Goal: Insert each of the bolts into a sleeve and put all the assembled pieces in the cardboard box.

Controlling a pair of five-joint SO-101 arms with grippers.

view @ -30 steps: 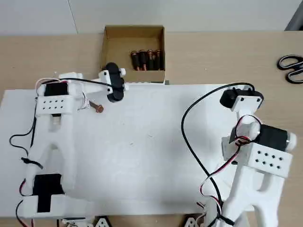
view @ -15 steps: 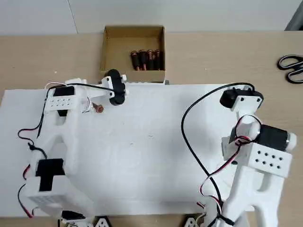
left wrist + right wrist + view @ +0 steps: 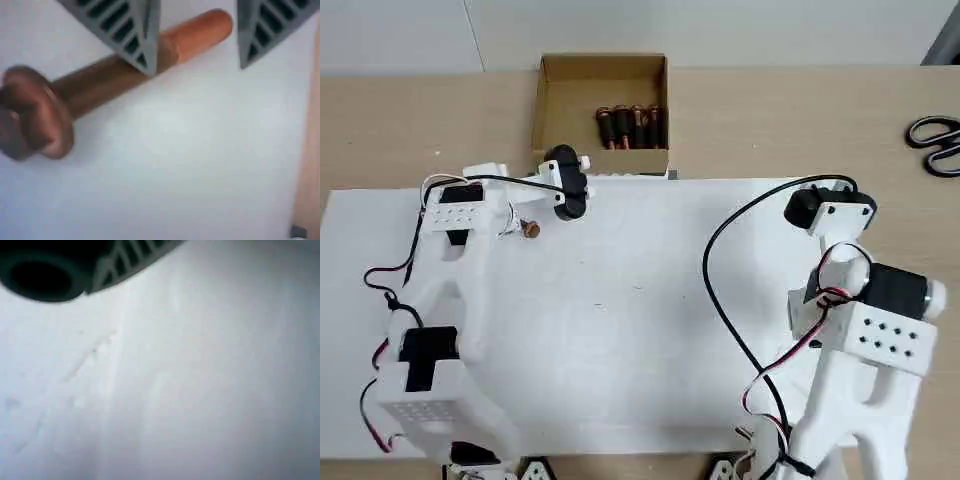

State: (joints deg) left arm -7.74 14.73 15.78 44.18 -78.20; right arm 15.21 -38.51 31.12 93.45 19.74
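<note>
Left wrist view showed the left hand [image 3: 197,67] open, its two grey fingers [image 3: 132,35] standing apart and gripping nothing. A bolt [image 3: 115,80] lay flat on the white sheet [image 3: 175,165] right under it. The bolt's long axis ran slantwise across the hand's opening, not along it. Its lighter orange end lay in the gap between the two fingers. Its wide round head lay outside the gap, beyond one finger, and that same finger crossed in front of the shaft. Whether that finger touched the shaft or just hung over it could not be told. The shaft was darker brown near the head, which might have been a sleeve already on it, but this was not certain.

From above, the cardboard box [image 3: 552,100] sat on the worktop [image 3: 770,110] just past the far edge of the white sheet, near the left arm. A row of finished pieces [image 3: 631,126] lay side by side inside it, against the wall nearest the sheet. The right hand [image 3: 817,210] was well apart from the bolt, over the opposite side of the sheet, and whether it was open or closed could not be told.

The left hand was much the nearer of the two and already straddled the bolt's end. Since the bolt lay at an angle across the opening, closing there would probably catch the shaft toward its orange end, leaving the heavier head sticking out to one side.
</note>
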